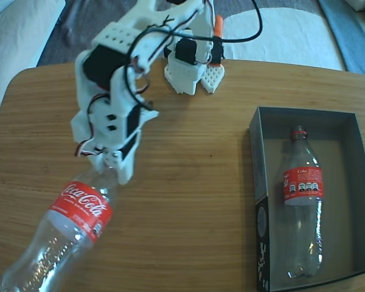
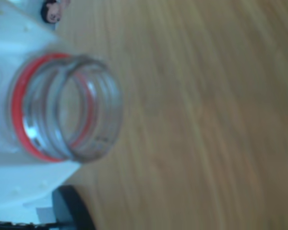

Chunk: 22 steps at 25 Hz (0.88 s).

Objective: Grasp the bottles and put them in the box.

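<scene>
One clear Coca-Cola bottle with a red label is held slanted above the lower left of the wooden table, its neck pointing up and right. My white gripper is shut on that neck. The wrist view looks straight into the open mouth and red neck ring of this bottle, held against a white finger. A second bottle lies lengthwise inside the box at the right, neck toward the far end, on the box's left half.
The arm's white base stands at the table's far edge with a black cable looping over it. Bare wood lies between the gripper and the box. Pale cushions and fabric surround the table.
</scene>
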### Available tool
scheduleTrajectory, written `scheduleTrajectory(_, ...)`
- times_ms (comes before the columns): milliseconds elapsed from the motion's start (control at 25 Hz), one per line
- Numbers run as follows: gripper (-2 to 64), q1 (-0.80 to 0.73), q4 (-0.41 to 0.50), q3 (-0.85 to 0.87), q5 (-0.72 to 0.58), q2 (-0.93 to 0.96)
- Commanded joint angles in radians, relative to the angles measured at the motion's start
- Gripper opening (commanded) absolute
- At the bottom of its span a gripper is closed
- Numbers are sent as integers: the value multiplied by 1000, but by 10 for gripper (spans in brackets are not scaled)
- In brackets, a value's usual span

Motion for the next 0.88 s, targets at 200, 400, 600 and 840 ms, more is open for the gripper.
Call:
scheduleTrajectory(200,-3,-354,270,-311,356,124)
scheduleTrajectory(400,-3,-627,354,-436,635,123)
scheduleTrajectory(600,-3,-864,362,-482,847,123)
scheduleTrajectory(840,-3,-1114,360,-474,996,123)
